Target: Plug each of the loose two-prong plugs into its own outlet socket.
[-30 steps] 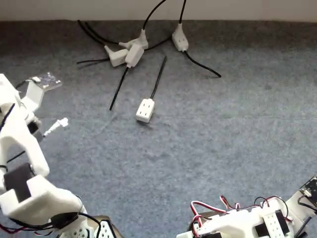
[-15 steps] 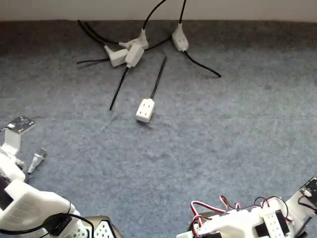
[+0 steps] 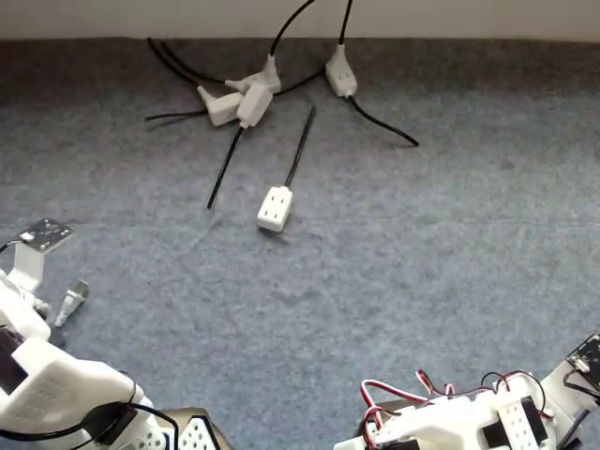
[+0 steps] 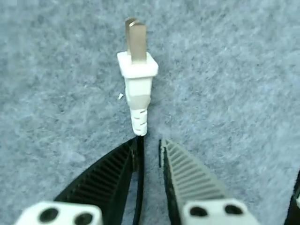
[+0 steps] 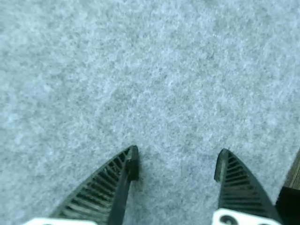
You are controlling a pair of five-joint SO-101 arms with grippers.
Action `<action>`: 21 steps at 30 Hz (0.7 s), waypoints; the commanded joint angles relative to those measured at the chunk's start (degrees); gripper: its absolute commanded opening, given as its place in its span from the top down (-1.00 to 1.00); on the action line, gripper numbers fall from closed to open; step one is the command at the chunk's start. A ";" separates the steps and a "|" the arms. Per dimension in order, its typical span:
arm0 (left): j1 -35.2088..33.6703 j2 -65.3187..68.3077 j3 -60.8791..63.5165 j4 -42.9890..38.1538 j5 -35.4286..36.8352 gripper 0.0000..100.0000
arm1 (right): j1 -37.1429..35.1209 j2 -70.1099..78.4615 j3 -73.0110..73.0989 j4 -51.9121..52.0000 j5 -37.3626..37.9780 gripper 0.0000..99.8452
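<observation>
Left wrist view: left pincer [image 4: 150,142] slightly open over the cord [image 4: 139,197] just behind the two-prong plug [image 4: 137,79]. The plug juts past the fingertips, prongs pointing away, over the grey carpet [image 4: 234,70]. Right pincer [image 5: 178,152] open above the carpet. Farther off, an outlet socket [image 3: 274,208] lies mid-carpet, well apart from the plug.

Grey carpet [image 3: 422,244] lay under my work, short nubby pile, running from near edge to far. Pale strip [image 3: 450,17] ran along far side; wall or board, I couldn't tell. Light was soft, even; shadows stayed faint.
</observation>
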 commanded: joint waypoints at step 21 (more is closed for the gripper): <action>15.43 -12.35 0.13 -0.70 10.46 0.68 | 0.75 0.04 4.00 0.31 1.23 0.45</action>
